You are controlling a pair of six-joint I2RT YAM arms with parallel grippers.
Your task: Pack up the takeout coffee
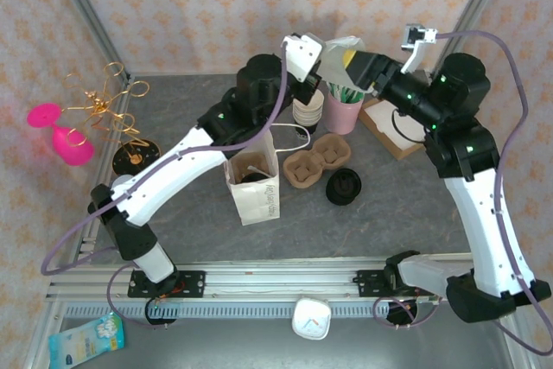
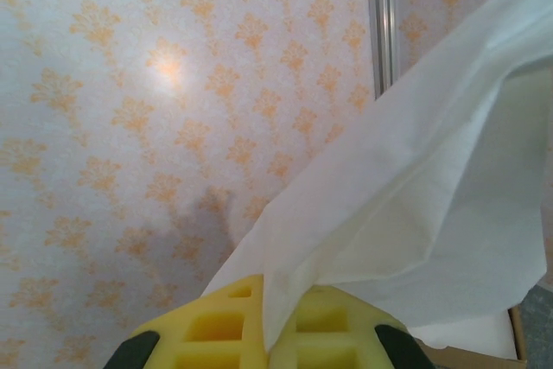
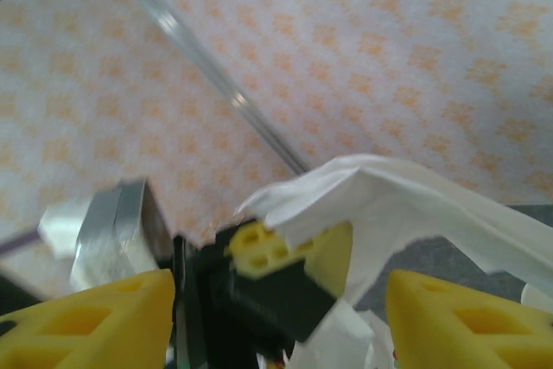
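Napkin [image 2: 415, 213] up in the air, and the left gripper [image 2: 268, 317] has it, fingers clamped tight on the lower edge with the loose sheet billowing above them. Right gripper [image 3: 281, 317] sits directly opposite, its yellow fingers spread wide either side of the sheet and gripping nothing. From overhead the two wrists meet at the back of the bench [image 1: 397, 213], right over the pink cup [image 1: 343, 111]. The paper bag [image 1: 252, 187] stands open near the middle, well apart from the napkin, with the pulp cup carrier [image 1: 315, 160] just beside it.

Danger points now. That pinch is only on a corner of thin tissue, so a quick swing could tear it or let it slide out. The right fingers flank the sheet closely, and a careless retreat might snag it. The napkin is floppy, so it may drape over the bag's rim rather than drop in. The bag looks light too, and a brush from the arm could tip it.
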